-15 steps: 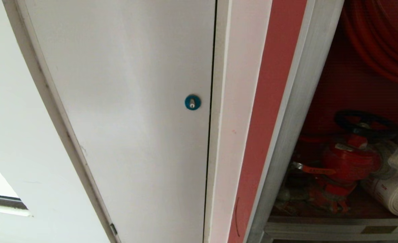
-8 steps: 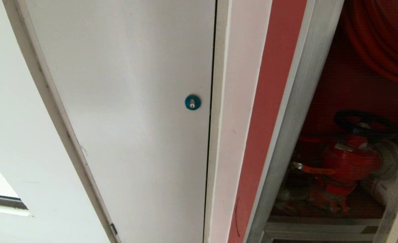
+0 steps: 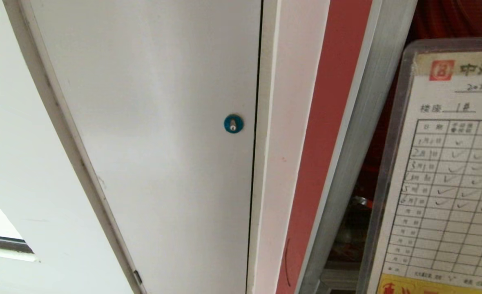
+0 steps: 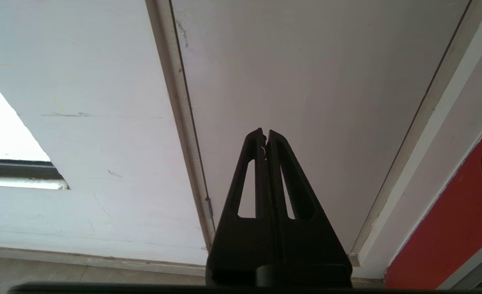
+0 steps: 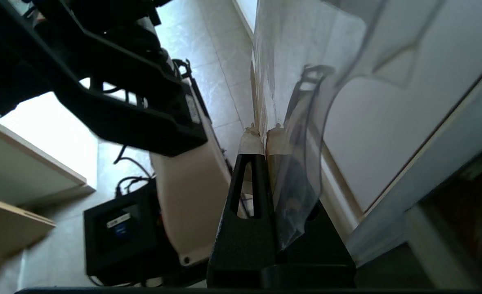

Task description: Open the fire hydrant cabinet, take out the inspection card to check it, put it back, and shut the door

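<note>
**Head view: card raised for checking, grip is thin**

Largest first: one fire hydrant cabinet [image 3: 359, 122] stands open behind my right pincer [image 5: 264, 132]. One inspection card [image 3: 441, 171] rises above that pincer, clenched edge-on between taped fingertips [image 5: 251, 141]; I judge the slick laminate could slip or bow during a swing. One left pincer [image 4: 264, 134] is closed, empty.

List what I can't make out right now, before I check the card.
- Inspection card: head view's right and bottom edges cut it off.
- Fire hydrant cabinet interior: hidden behind the card.
- Card's print: right wrist view sees it edge-on in the right claw.
- Door: seen whole in no view.
</note>
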{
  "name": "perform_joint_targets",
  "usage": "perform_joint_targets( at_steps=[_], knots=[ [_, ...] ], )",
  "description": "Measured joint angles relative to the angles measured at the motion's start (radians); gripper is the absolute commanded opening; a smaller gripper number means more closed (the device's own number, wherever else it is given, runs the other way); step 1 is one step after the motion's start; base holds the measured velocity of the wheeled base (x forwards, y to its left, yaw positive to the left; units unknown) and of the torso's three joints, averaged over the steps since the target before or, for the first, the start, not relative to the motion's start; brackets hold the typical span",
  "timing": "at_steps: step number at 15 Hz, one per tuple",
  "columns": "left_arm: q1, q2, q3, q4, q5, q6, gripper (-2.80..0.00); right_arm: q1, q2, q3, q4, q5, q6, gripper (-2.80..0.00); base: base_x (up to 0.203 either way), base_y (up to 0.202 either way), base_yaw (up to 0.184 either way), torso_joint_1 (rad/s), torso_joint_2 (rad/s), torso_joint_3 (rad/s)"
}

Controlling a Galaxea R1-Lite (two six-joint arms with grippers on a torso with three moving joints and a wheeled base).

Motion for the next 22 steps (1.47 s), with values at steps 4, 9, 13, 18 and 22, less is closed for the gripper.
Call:
perform_joint_targets(
  at_steps=[4,9,13,18,22],
  knots=[
    [0.000,0.000,0.000,0.000,0.000,0.000,-2.80,0.035,0.117,-0.038,-0.114,-0.008,-0.008,-2.80,0.000,0.000,0.000,0.000,0.00,0.000],
    [0.000,0.000,0.000,0.000,0.000,0.000,-2.80,0.182,0.259,-0.060,-0.268,-0.098,0.005,-2.80,0.000,0.000,0.000,0.000,0.00,0.000],
    [0.000,0.000,0.000,0.000,0.000,0.000,-2.80,0.278,0.352,-0.062,-0.434,-0.105,0.130,-2.80,0.000,0.000,0.000,0.000,0.00,0.000],
    [0.000,0.000,0.000,0.000,0.000,0.000,-2.80,0.305,0.397,-0.057,-0.498,-0.109,0.274,-2.80,0.000,0.000,0.000,0.000,0.00,0.000],
    [0.000,0.000,0.000,0.000,0.000,0.000,-2.80,0.338,0.407,-0.048,-0.508,-0.109,0.291,-2.80,0.000,0.000,0.000,0.000,0.00,0.000]
  ],
)
